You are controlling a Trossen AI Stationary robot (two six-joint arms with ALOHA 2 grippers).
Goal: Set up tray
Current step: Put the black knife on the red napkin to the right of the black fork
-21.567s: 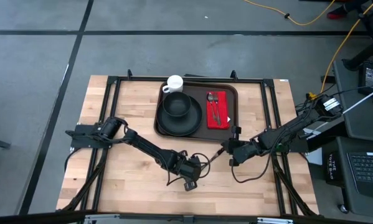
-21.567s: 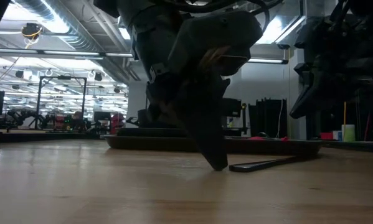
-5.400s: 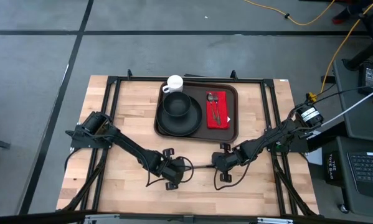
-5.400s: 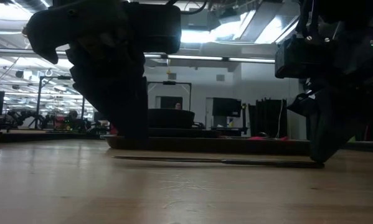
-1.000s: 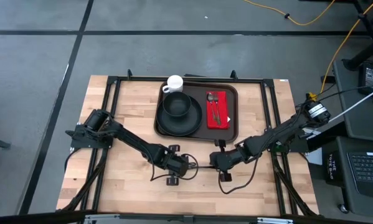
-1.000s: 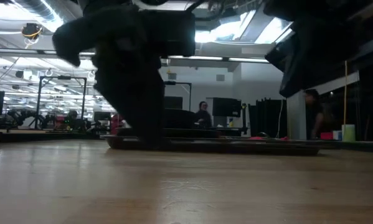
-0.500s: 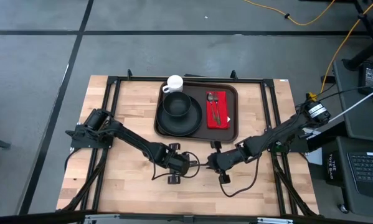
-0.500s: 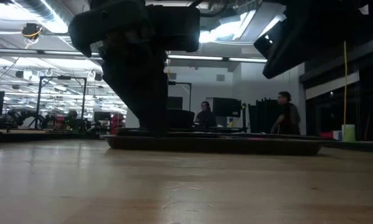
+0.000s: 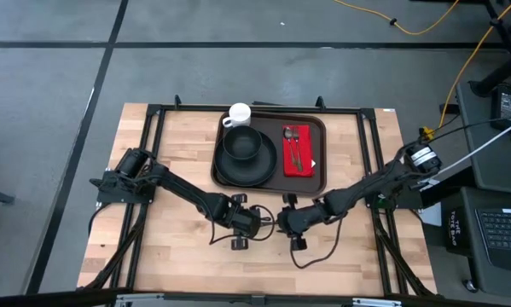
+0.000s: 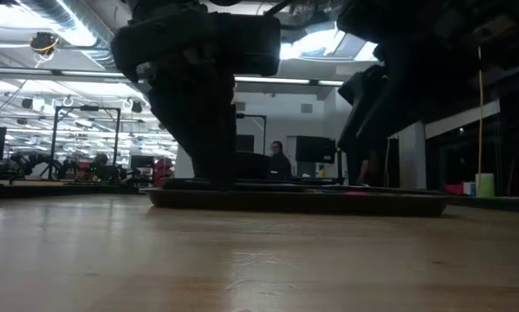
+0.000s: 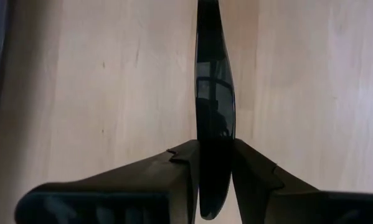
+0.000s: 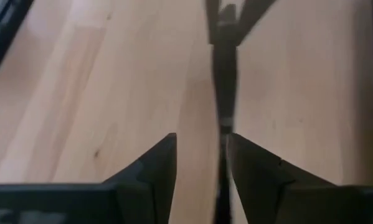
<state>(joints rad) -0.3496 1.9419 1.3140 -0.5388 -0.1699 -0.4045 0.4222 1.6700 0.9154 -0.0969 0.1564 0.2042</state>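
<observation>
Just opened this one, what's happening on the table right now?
The two arms meet near the table's middle, in front of the tray, which already carries a black plate with a bowl, a white mug and a red napkin with cutlery. The left gripper has its jaws shut on a thin dark utensil. The right gripper has its jaws open around the other end.

Two slim black jointed arms (image 9: 182, 198) trail looping black cables and end in dark wedge-shaped fingers (image 11: 174, 171).
</observation>
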